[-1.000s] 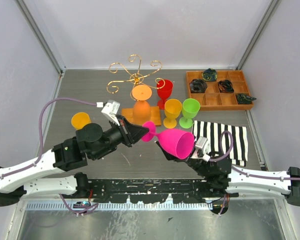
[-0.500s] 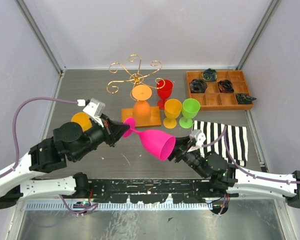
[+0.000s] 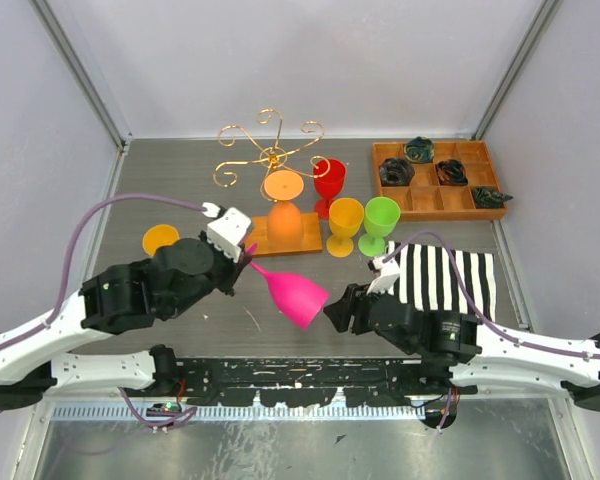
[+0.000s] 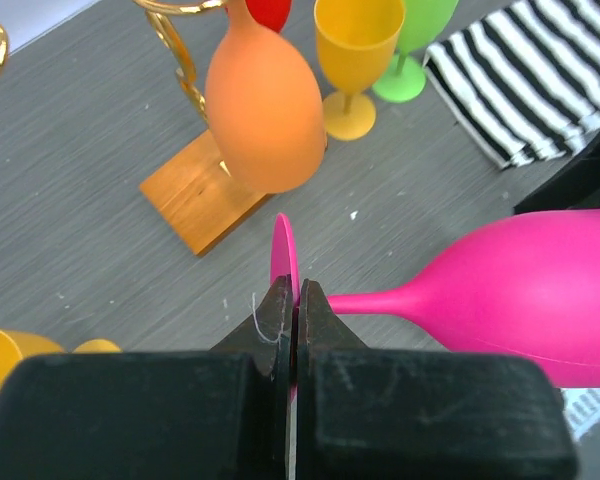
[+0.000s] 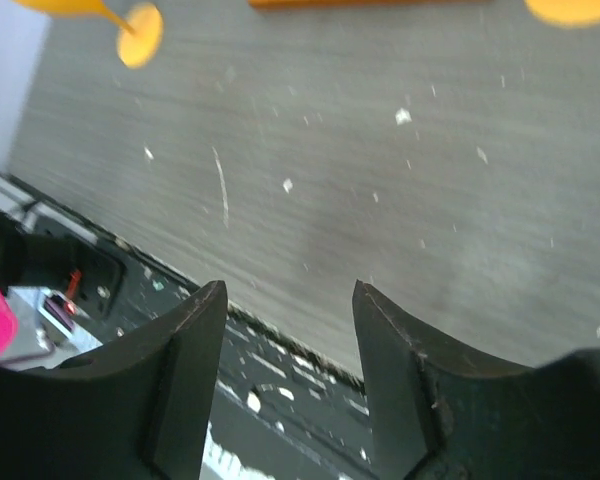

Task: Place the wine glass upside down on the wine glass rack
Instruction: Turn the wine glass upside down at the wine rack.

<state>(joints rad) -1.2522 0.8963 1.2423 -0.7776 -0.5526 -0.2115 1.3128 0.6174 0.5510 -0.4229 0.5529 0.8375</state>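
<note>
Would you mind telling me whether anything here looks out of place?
An orange glass left of the rack stands upright, away from the upright green glass. A black item hangs over the tray's right edge.

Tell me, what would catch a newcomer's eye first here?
A bright pink wine glass, held sideways at the table's front middle, its foot pinched in the left arm's shut jaws. Behind it stands the gold wine glass rack with an orange glass hanging upside down, and red, yellow and green glasses upright to its right.
</note>
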